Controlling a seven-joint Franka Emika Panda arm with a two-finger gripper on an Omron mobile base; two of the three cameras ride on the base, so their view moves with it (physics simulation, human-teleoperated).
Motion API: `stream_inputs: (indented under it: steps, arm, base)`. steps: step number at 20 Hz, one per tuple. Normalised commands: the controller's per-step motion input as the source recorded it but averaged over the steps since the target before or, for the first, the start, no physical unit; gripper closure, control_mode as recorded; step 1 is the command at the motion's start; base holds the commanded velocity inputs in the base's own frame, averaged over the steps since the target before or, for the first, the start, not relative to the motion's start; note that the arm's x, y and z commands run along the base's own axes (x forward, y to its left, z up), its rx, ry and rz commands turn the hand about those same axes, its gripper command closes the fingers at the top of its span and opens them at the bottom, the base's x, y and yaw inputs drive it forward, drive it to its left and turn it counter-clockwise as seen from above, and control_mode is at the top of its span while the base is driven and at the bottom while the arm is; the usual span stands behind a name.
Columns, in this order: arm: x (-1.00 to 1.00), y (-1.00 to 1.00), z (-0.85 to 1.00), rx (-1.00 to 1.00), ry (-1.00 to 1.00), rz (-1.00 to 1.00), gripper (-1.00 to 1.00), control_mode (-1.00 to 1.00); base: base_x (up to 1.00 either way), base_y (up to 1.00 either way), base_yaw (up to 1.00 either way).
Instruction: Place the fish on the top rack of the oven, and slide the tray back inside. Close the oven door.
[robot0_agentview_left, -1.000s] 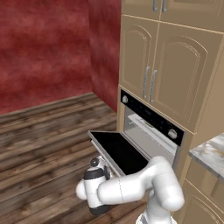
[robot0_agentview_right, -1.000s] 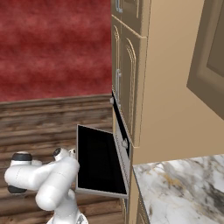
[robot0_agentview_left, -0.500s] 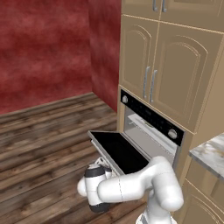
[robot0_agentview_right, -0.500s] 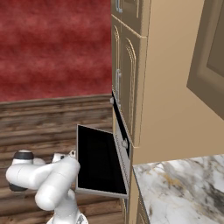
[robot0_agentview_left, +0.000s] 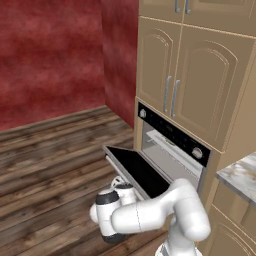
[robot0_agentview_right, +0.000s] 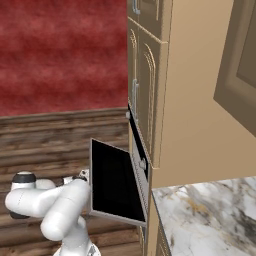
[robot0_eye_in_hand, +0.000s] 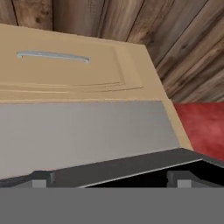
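The oven door (robot0_agentview_left: 142, 172) is partly open, its black glass tilted up and sticking out of the oven (robot0_agentview_left: 172, 132) over the wooden floor (robot0_agentview_left: 50, 165). The cavity behind it is open and pale. We can't tell where the fish is, or whether the tray is pushed home: the inside is too small and washed out to read. Our read is that door closing is the step in hand.

The gripper (robot0_agentview_left: 120, 184) sits low, just under the door's front edge, with the arm folded down in front of the base. In the right base view the gripper (robot0_agentview_right: 80, 176) is just beside the door's outer edge (robot0_agentview_right: 112, 182). That placement makes sense to us: a drop-down door has to be lifted from underneath at the free edge, far from the hinge.

In the hand view the gripper (robot0_eye_in_hand: 109, 179) stands spread wide with nothing between the tips. A dark edge (robot0_eye_in_hand: 131, 164) runs right above them, likely the door's rim. Beyond it are a grey panel (robot0_eye_in_hand: 87, 131) and a tan drawer front (robot0_eye_in_hand: 78, 74) with a silver handle (robot0_eye_in_hand: 52, 56). We can't tell whether the tips touch the rim.

Against the earlier frames, the door has risen slightly and the base is parked. The wrist has risen slightly. The jaws are as wide as before.
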Motion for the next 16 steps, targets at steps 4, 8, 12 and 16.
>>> stream_inputs:
  steps: [4,8,12,16]
  arm:
    - [0.00,-1.00,0.42,-0.48,-0.07,-0.31,-1.00,-1.00]
    - [0.00,-1.00,0.48,-0.44,-0.08,-0.32,-1.00,-1.00]
    - [0.00,-1.00,0.42,-0.44,-0.09,-0.33,-1.00,-1.00]
    - [0.00,-1.00,0.28,-0.42,-0.09,-0.36,-1.00,-1.00]
  base:
    - [0.00,0.00,0.00]
    - [0.00,0.00,0.00]
    - [0.00,0.00,0.00]
    - [0.00,0.00,0.00]
